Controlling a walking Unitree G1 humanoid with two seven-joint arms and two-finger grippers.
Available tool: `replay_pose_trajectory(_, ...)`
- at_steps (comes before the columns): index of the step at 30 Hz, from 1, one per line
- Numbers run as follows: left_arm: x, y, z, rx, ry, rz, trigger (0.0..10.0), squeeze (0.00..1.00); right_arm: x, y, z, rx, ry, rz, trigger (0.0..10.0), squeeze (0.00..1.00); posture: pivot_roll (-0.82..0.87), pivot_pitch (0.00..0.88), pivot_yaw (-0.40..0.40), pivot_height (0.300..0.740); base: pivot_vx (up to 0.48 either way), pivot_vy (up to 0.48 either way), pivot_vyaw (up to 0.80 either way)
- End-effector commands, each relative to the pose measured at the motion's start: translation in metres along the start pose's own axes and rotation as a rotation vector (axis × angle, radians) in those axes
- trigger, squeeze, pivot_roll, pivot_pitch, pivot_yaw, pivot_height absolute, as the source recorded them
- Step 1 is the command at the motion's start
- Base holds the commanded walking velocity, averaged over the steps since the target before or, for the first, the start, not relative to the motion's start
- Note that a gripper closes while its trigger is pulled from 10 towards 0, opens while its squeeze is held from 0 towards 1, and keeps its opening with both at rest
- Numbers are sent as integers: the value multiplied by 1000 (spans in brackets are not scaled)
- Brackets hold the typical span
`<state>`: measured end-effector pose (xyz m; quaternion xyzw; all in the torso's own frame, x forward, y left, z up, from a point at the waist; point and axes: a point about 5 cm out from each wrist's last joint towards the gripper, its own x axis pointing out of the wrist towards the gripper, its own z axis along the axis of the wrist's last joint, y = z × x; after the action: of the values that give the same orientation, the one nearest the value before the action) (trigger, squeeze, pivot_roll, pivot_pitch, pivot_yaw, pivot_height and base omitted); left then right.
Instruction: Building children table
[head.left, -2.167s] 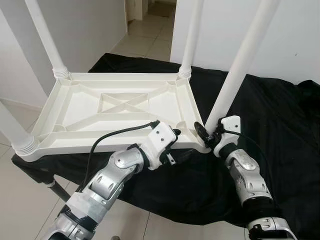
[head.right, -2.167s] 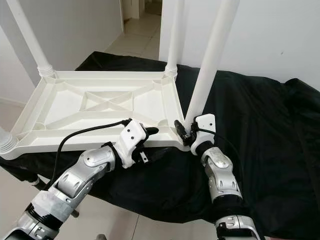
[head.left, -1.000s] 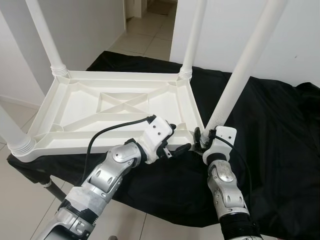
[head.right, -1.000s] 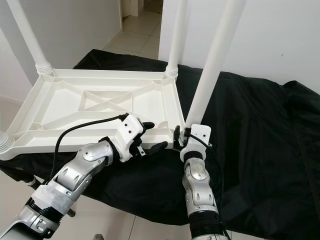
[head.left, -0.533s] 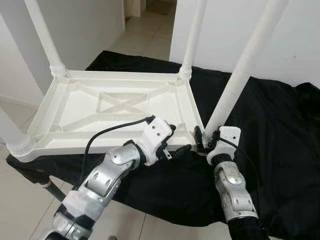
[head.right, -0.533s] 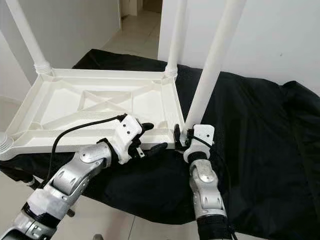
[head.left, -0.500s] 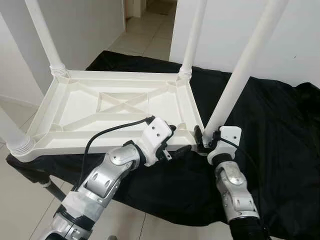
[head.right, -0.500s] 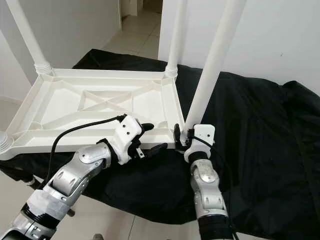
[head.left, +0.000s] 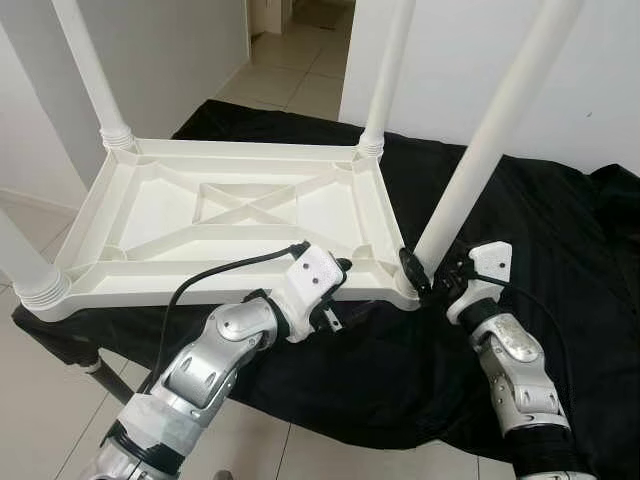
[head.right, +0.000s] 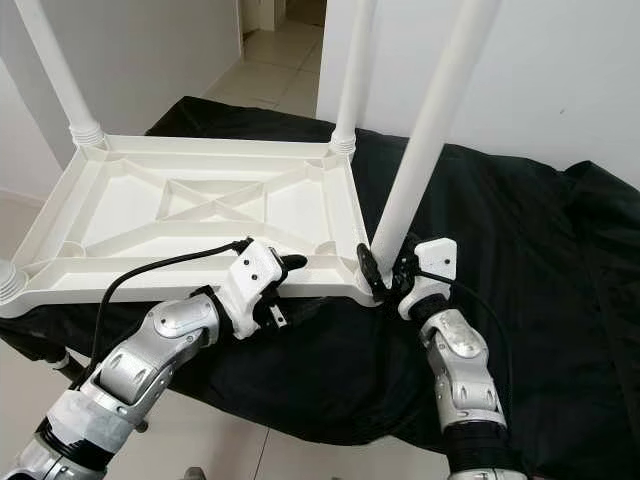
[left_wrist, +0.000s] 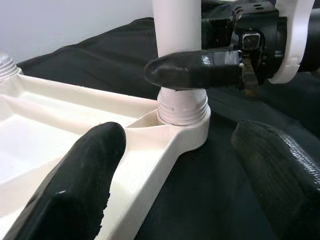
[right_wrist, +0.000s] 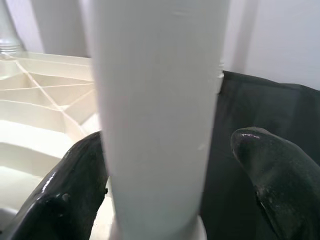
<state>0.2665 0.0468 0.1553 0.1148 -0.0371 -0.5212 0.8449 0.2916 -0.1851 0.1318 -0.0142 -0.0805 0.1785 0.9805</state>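
White leg (head.left: 478, 145), right end effector (head.left: 425, 278) seemingly shifted.

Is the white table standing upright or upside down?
Upside down. The tabletop lies on the black cloth with its ribbed underside facing up, and the legs point upward from its corners.

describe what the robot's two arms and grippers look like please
Both arms are jointed silver metal with dark bands. The left gripper and right gripper each have a white housing and two long, rounded, glossy black fingers. A black cable loops along the left arm; a thinner one runs down the right.
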Motion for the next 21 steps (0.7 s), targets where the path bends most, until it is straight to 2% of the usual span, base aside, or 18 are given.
replay_pose_trajectory(1, 1, -4, -1, 23, 0, -22, 10000, 0, -2, -3, -3, 11, 4, 6, 10000, 0, -6, 0, -89, 740, 0, 0, 0)
replay_pose_trajectory(7, 0, -6, -6, -84, -16, 48, 10000, 0, -6, 14, -10, 42, -12, 10, 10000, 0, -2, 0, -94, 740, 0, 0, 0)
replay_pose_trajectory(10, 0, -6, -6, -103, -26, 68, 10000, 0, -7, 16, -11, 54, -14, 9, 10000, 0, -2, 0, -94, 740, 0, 0, 0)
replay_pose_trajectory(11, -1, -1, -7, -142, -50, 122, 10000, 0, -7, 18, -12, 58, -18, -11, 10000, 0, -2, 0, -92, 740, 0, 0, 0)
replay_pose_trajectory(13, -1, -1, -7, -142, -50, 122, 10000, 0, -7, 18, -12, 58, -18, -11, 10000, 0, -2, 0, -92, 740, 0, 0, 0)
replay_pose_trajectory(14, -2, 7, -7, -188, -74, 187, 10000, 0, -6, 21, -12, 80, -24, -41, 10000, 0, -5, 0, -85, 740, 0, 0, 0)
replay_pose_trajectory(15, -2, 7, -7, -188, -74, 187, 10000, 0, -6, 21, -12, 80, -24, -41, 10000, 0, -5, 0, -85, 740, 0, 0, 0)
replay_pose_trajectory(16, -3, 14, -8, -212, -91, 250, 10000, 0, -5, 23, -12, 102, -33, -74, 10000, 0, -5, 0, -82, 740, 0, 0, 0)
replay_pose_trajectory(17, -3, 14, -8, -212, -91, 250, 10000, 0, -5, 23, -12, 102, -33, -74, 10000, 0, -5, 0, -82, 740, 0, 0, 0)
replay_pose_trajectory(18, -3, 20, -8, -233, -104, 301, 10000, 0, -4, 24, -11, 113, -40, -102, 10000, 0, -5, 0, -80, 740, 0, 0, 0)
replay_pose_trajectory(21, -2, 23, -7, -245, -114, 334, 10000, 0, -3, 23, -9, 123, -46, -132, 10000, 0, -6, 0, -77, 740, 0, 0, 0)
